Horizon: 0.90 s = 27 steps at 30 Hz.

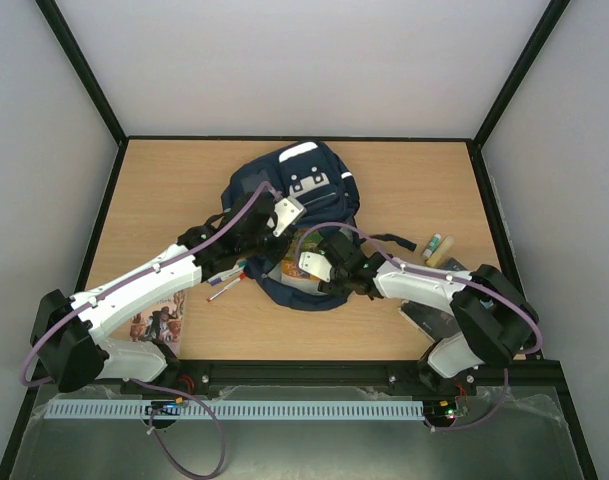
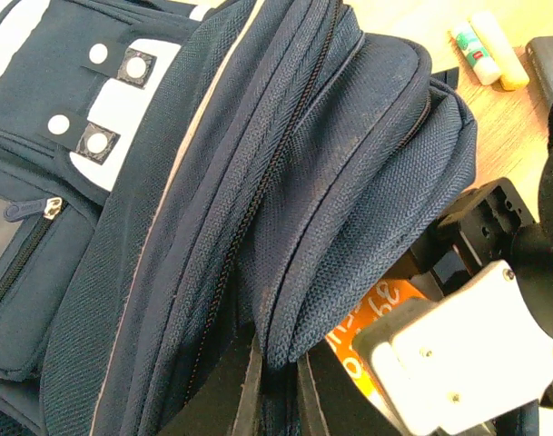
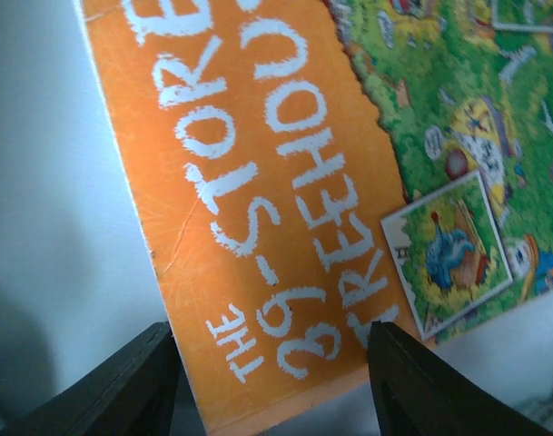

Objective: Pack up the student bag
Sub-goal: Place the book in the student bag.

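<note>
The student bag (image 1: 306,180) is a navy backpack lying in the middle of the table, its mouth facing the arms. My left gripper (image 2: 276,386) is shut on a fold of the fabric at the rim of the mouth (image 2: 290,336) and holds it up; in the top view this gripper (image 1: 284,230) is at the bag's near-left side. An orange and green picture book (image 3: 258,209) lies inside the mouth (image 1: 302,243). My right gripper (image 3: 271,386) hovers just above the book's lower corner, open. Its dark fingers (image 3: 135,386) stand apart on either side without touching the cover.
Three pens (image 1: 224,283) lie near the bag's left side. A comic book (image 1: 162,322) sits under the left arm. Two glue sticks (image 1: 439,247) lie at the right, also in the left wrist view (image 2: 485,50). A dark flat thing (image 1: 429,320) lies under the right arm.
</note>
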Each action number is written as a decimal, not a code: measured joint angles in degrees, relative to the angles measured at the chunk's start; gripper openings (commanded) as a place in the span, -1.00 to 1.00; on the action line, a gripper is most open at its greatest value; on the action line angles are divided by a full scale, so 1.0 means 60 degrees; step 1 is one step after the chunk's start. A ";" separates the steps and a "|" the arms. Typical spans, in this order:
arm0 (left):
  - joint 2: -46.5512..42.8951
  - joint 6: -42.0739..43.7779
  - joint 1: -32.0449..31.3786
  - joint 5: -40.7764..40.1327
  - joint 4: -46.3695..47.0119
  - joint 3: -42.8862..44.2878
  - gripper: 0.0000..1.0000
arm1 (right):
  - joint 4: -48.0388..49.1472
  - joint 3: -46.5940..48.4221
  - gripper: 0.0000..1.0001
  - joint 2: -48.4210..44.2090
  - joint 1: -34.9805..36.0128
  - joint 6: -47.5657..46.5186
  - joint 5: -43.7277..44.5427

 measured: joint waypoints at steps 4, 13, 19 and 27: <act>0.0000 0.0000 0.0018 -0.0004 0.0044 -0.0011 -0.95 | 0.0641 -0.0222 0.04 0.0000 -0.0076 0.0324 0.0809; 0.0000 0.0004 0.0095 -0.0076 0.0168 -0.0018 -0.95 | 0.0761 -0.0878 0.02 -0.1217 -0.1155 0.0918 0.1676; -0.0029 0.0000 0.0127 -0.0113 0.0259 -0.0157 -0.95 | 0.0251 -0.0958 0.08 -0.2659 -0.2029 0.0998 0.1698; -0.0055 -0.0018 0.0182 -0.0109 0.0270 -0.0222 -0.95 | -0.1362 -0.0098 -0.11 -0.3024 -0.2463 0.2714 0.0142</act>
